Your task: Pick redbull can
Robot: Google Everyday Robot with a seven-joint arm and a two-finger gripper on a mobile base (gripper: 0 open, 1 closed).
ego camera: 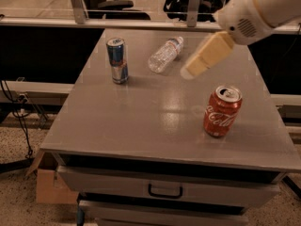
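Note:
The redbull can (117, 60), slim, blue and silver, stands upright on the left part of the grey table (141, 121). My gripper (190, 71) comes in from the upper right on a white arm, its cream-coloured end hovering above the table's middle, well to the right of the redbull can and just right of the water bottle. It holds nothing that I can see.
A clear plastic water bottle (164, 55) lies on its side at the table's back middle. A red Coca-Cola can (222, 110) stands upright at the right front. A drawer with a handle (164, 190) is below the tabletop. A cardboard box (51, 185) sits on the floor at left.

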